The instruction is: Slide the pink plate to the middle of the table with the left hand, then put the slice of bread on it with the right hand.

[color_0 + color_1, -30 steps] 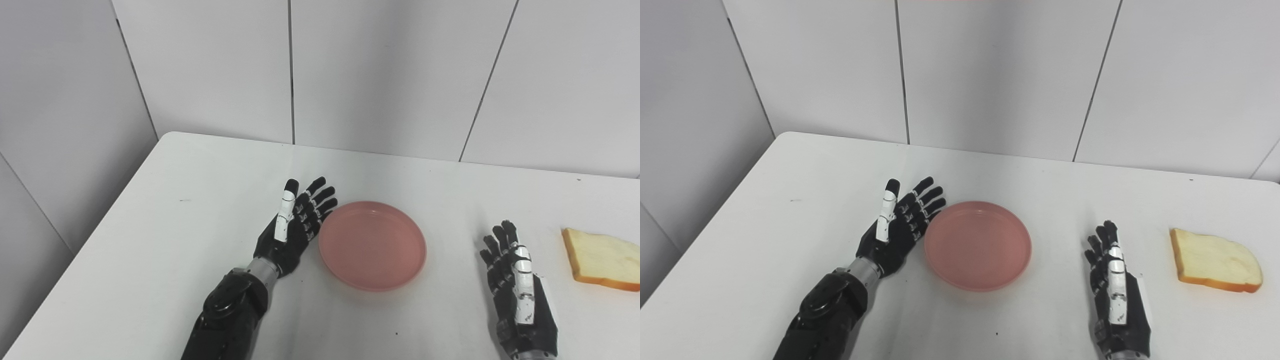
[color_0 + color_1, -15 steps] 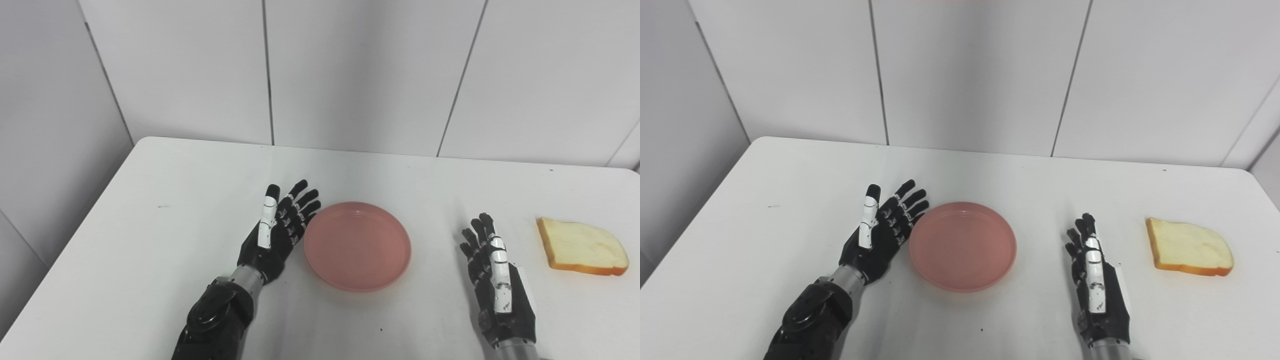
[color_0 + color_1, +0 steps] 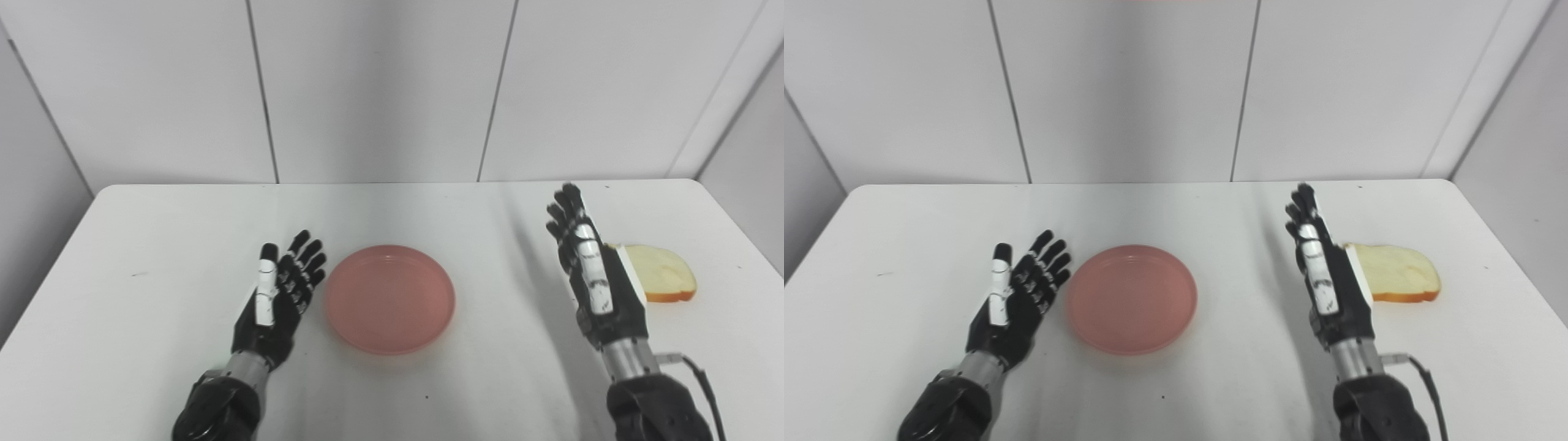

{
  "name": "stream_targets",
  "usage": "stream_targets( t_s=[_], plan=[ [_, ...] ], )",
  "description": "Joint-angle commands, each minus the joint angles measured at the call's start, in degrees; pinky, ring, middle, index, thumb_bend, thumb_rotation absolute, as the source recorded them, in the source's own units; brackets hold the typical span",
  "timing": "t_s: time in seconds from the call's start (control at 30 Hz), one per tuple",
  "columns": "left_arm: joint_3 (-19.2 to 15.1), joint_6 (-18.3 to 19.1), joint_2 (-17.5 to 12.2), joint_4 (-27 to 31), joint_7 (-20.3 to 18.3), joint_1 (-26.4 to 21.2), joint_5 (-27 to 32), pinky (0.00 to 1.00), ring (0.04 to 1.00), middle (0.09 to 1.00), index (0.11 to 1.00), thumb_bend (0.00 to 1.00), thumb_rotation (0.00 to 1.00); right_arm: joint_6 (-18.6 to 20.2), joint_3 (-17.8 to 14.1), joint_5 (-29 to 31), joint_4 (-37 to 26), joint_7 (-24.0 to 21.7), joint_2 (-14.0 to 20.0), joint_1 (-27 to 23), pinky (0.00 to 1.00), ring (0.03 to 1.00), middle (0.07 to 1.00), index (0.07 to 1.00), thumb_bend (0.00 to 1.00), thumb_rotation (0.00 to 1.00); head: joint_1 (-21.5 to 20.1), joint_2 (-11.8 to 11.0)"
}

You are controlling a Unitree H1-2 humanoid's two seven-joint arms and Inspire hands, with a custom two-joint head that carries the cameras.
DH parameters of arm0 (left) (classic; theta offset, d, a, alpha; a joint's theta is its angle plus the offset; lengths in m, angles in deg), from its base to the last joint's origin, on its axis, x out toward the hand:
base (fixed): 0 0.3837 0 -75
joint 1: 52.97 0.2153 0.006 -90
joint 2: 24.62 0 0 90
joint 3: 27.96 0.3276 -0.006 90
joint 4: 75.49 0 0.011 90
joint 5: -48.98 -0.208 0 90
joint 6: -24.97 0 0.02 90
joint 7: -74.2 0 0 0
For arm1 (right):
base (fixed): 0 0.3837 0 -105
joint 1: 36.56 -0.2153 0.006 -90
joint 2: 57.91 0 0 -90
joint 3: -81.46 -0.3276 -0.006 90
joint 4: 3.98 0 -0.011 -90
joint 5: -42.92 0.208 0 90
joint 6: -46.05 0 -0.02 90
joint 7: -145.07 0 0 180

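A round pink plate [image 3: 389,298] lies flat near the middle of the white table [image 3: 153,245]. My left hand [image 3: 277,298] rests just left of the plate, palm facing it, fingers spread and holding nothing. A slice of bread [image 3: 663,281] with a brown crust lies at the right side of the table. My right hand [image 3: 591,275] is raised edge-on just left of the bread, covering its left end, fingers straight and empty.
White wall panels stand behind the table's far edge. The table's right edge [image 3: 1507,269] runs close past the bread. A thin cable [image 3: 704,383] trails from my right wrist. Bare tabletop lies between the plate and my right hand.
The camera has swung right, shifting the whole picture left. My right hand has risen and moved forward and right, up beside the bread. The left hand has drawn back slightly from the plate.
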Motion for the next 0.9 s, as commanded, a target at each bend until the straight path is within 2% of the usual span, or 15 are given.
stream_targets(
  t_s=[0.0, 0.1, 0.17, 0.27, 0.33, 0.4, 0.43, 0.5, 0.57, 0.67, 0.73, 0.87],
  plan=[
    [-0.4, 0.4, -0.5, 1.6, -0.5, -0.1, 0.8, 1.00, 0.979, 0.969, 0.959, 0.82, 0.99, 1.2, -1.5, -2.1, -3.1, 0.2, 3.0, -4.1, 0.93, 0.942, 0.957, 0.970, 0.77, 0.84, -0.9, -0.2],
    [-1.2, 1.3, -1.0, 1.4, -1.8, -0.1, 3.0, 1.00, 0.986, 0.975, 0.968, 0.80, 0.97, 4.1, -2.4, -5.5, -4.4, -0.6, 7.8, -7.5, 0.93, 0.960, 0.966, 0.971, 0.81, 0.80, -2.1, -0.4],
    [-1.3, 1.7, -1.5, 1.5, -1.9, 0.0, 3.3, 1.00, 0.984, 0.973, 0.967, 0.80, 0.96, 5.3, -2.4, -8.3, -4.6, -1.4, 11.3, -9.2, 0.90, 0.954, 0.970, 0.971, 0.87, 0.77, -3.4, -0.6],
    [-1.2, 1.9, -2.4, 1.5, -2.4, 0.1, 3.1, 1.00, 0.988, 0.980, 0.968, 0.80, 0.98, 6.9, -1.4, -14.4, -4.7, -4.0, 18.0, -11.0, 0.87, 0.932, 0.966, 0.980, 0.92, 0.81, -5.0, -1.0],
    [-1.2, 2.1, -2.8, 1.6, -2.6, 0.1, 3.3, 1.00, 0.988, 0.982, 0.968, 0.80, 1.00, 7.8, -1.4, -15.2, -4.6, -6.2, 21.3, -11.9, 0.88, 0.930, 0.962, 0.985, 0.96, 0.80, -5.9, -1.2],
    [-1.5, 2.0, -2.8, 1.6, -2.7, 0.1, 3.7, 1.00, 0.987, 0.979, 0.972, 0.79, 1.00, 8.3, -1.8, -14.2, -3.8, -8.6, 24.3, -12.8, 0.89, 0.940, 0.967, 0.987, 0.99, 0.73, -6.9, -1.3],
    [-1.7, 2.0, -2.8, 1.7, -2.6, 0.1, 3.9, 1.00, 0.988, 0.979, 0.975, 0.79, 0.99, 8.4, -2.0, -13.4, -3.3, -9.6, 25.3, -13.2, 0.89, 0.957, 0.982, 0.995, 1.00, 0.64, -6.9, -1.3],
    [-1.9, 2.3, -2.9, 1.7, -2.5, 0.1, 4.0, 1.00, 0.985, 0.978, 0.971, 0.79, 0.99, 8.7, -2.0, -13.2, -2.2, -11.4, 27.8, -13.7, 0.90, 0.971, 0.994, 0.999, 1.00, 0.56, -8.1, -1.4],
    [-2.1, 2.8, -3.1, 1.9, -2.5, 0.1, 4.3, 1.00, 0.983, 0.976, 0.967, 0.79, 0.99, 10.0, -0.9, -15.6, -1.6, -13.6, 31.0, -14.2, 0.87, 0.967, 0.992, 0.993, 1.00, 0.53, -9.2, -1.5],
    [-2.5, 3.6, -3.3, 1.8, -2.5, 0.0, 4.6, 1.00, 0.986, 0.976, 0.964, 0.79, 0.99, 12.6, 0.7, -18.9, -0.8, -17.0, 35.4, -14.6, 0.85, 0.943, 0.978, 0.984, 1.00, 0.54, -10.6, -1.5],
    [-2.7, 3.9, -3.4, 1.8, -2.4, -0.1, 4.6, 1.00, 0.985, 0.975, 0.963, 0.80, 0.98, 15.7, 2.0, -20.5, -0.3, -19.4, 37.7, -14.9, 0.87, 0.951, 0.980, 0.987, 1.00, 0.53, -11.4, -1.5],
    [-3.0, 3.7, -3.4, 1.3, -2.9, -0.3, 4.9, 1.00, 0.987, 0.976, 0.963, 0.80, 0.97, 19.3, 5.8, -24.2, 1.7, -24.0, 41.3, -15.9, 0.89, 0.979, 0.998, 1.000, 1.00, 0.41, -12.4, -1.6]
  ],
)
